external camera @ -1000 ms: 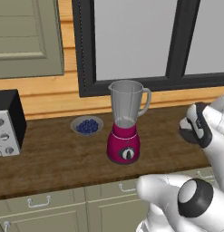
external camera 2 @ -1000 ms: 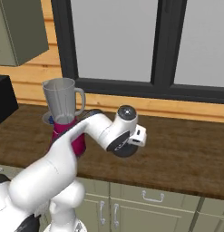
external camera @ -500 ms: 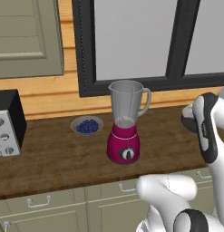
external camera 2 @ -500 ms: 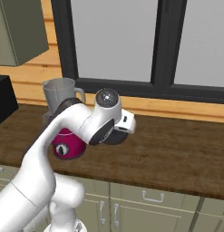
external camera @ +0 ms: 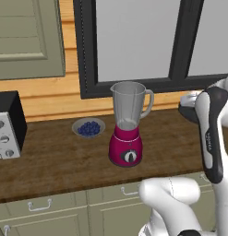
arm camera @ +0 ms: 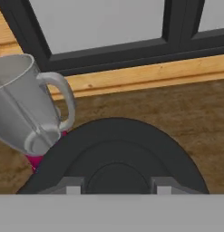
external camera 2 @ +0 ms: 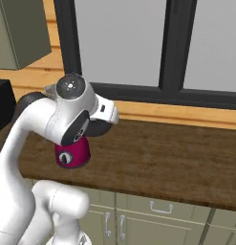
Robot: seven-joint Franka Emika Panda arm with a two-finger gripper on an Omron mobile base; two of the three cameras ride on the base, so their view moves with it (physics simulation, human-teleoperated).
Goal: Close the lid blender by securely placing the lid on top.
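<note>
Landmark: tall blender [external camera: 128,124] with rounded magenta base, black front dial and clear greyish jar with side handle. It stands upright on the dark brown wooden counter [external camera: 64,159], in front of the black-framed window [external camera: 134,41]. The jar mouth is open, with nothing on it.

Flat round black lid [arm camera: 115,158]: held up off the counter, to the right of the blender and about level with the jar's lower part. In the hand view it spreads out around the finger tips [arm camera: 73,186], its raised middle between them, with the jar's handle beside its left rim. In the left base view its dark edge [external camera: 188,109] shows beside the white forearm.

Two-finger gripper [arm camera: 115,188]: fingers set at either side of the lid's raised centre, gripping it.

Small grey bowl of blueberries [external camera: 88,127]: on the counter, left of the blender and a little behind it.

Black-and-grey boxy toaster oven [external camera: 7,124]: far left of the blender, at the counter's end.

Pale green cabinet doors with metal handles [external camera: 64,212]: below the counter.
</note>
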